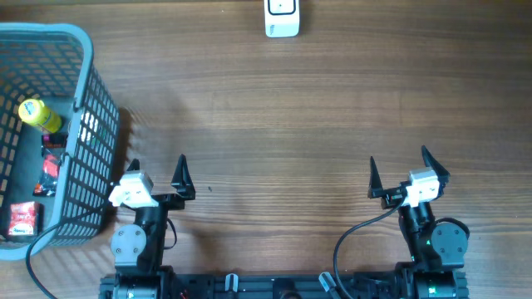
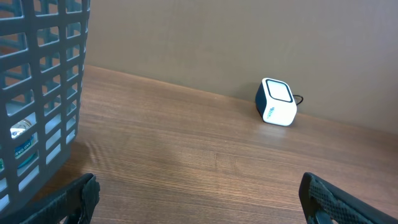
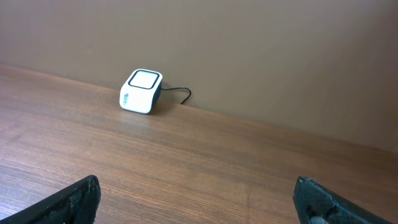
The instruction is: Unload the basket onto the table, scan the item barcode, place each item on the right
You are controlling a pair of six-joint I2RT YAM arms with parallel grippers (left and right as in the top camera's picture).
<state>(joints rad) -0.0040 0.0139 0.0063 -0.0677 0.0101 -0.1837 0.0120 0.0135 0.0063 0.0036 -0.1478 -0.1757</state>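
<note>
**Ana:** Where were the goods that needed scanning?

**Ben:** All lying in the basket (image 1: pixel 83 50). A yellow-capped bottle (image 1: pixel 37 115) lay toward its far end and a red packet (image 1: pixel 23 218) at its near end. Between them was something dark and red that I couldn't make out. Which one was meant, I couldn't say, and no barcode showed from above.

**Ana:** And the scanner?

**Ben:** The scanner (image 1: pixel 282 18) sat on the desk (image 1: pixel 274 124) well apart from the basket, at the far edge against the wall. Its cable (image 3: pixel 180 93) ran off behind it. Its window tilted up toward the arms, I'd judge so an item could be held over it label down.

**Ana:** Was either arm holding anything?

**Ben:** No. The left gripper (image 1: pixel 156 169) hovered just beside the basket's near corner, jaws spread wide and empty. The right gripper (image 1: pixel 401 166) was well apart from the basket, beyond the left one, jaws released just the same.

**Ana:** Why parked like that?

**Ben:** It looked like a ready pose, with both raised, level and pointed toward the scanner. I'd guess the left arm was the one to reach into the basket, being next to it. Nothing of the task looked done. The pick came first, and the basket's tall mesh wall would call for a reach from above.
</note>
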